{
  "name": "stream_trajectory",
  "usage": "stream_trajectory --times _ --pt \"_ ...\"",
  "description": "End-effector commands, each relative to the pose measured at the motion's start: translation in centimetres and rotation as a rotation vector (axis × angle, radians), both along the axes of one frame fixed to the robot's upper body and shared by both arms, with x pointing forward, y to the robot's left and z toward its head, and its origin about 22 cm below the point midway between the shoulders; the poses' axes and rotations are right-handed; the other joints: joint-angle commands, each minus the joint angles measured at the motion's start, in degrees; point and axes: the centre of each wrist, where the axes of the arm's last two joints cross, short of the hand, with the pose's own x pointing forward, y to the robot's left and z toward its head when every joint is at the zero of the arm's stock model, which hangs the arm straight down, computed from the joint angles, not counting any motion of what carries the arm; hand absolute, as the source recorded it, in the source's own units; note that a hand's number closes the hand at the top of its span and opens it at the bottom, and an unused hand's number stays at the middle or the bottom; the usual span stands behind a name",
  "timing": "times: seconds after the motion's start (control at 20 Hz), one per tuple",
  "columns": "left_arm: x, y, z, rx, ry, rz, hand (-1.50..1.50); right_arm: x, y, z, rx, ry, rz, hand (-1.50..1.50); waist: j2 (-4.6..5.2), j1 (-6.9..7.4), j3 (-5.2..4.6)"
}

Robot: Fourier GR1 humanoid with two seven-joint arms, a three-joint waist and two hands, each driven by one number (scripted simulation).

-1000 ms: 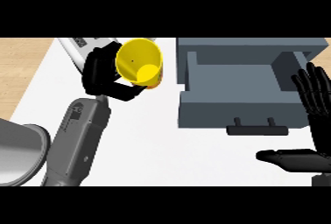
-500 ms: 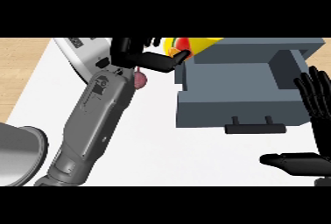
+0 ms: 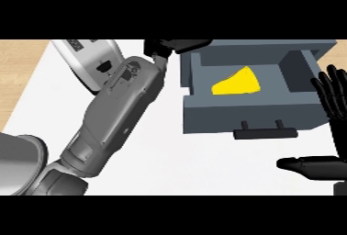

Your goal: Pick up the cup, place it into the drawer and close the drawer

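The cup (image 3: 237, 82) lay in the open drawer (image 3: 252, 114), just right of the left hand (image 3: 177, 45), whose fingers I cannot tell; right hand (image 3: 333, 98) rested w/ fingers apart.

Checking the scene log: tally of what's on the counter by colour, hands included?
Yellow: 1, the cup, lying in the open drawer.
Grey: 3, the drawer, the silver toaster and the round metal object at the left edge.
Black: 2, the left hand at the drawer's far left corner and the right hand resting open at the view's right edge.
Total: 6.
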Motion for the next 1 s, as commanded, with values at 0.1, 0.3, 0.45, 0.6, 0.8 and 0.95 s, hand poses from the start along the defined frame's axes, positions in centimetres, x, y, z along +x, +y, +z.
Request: stream_trajectory --times 0.1,0.3,0.45,0.6,0.8,0.95 --pt "0.3 -1.6 -1.2 0.057 0.042 0.014 1.5 -0.2 1.0 -0.6 -0.005 0.006 -0.001 -1.5 0.07 -0.34 0.01" --pt "0.5 -2.6 -1.0 0.079 0.054 0.04 1.5 0.6 0.2 0.3 -0.014 0.007 0.015 -1.5 0.32 -1.38 0.03" --pt "0.3 -2.9 -2.0 0.112 0.084 0.037 1.5 0.2 -0.1 -0.3 0.007 -0.017 0.033 -1.5 0.39 -2.01 0.05" --pt "0.0 -3.3 -2.8 0.179 0.101 0.05 1.5 0.7 0.2 0.1 -0.008 -0.011 0.046 -1.5 0.41 -2.16 0.06" --pt "-0.1 -3.0 -4.7 0.268 0.117 0.068 1.5 0.7 1.8 0.0 -0.006 -0.019 0.06 -1.5 0.81 -3.52 0.06" --pt "-0.2 -2.3 -6.4 0.306 0.144 0.051 -1.5 0.0 0.3 -0.3 -0.001 -0.015 0.047 -1.5 0.78 -3.4 0.06"
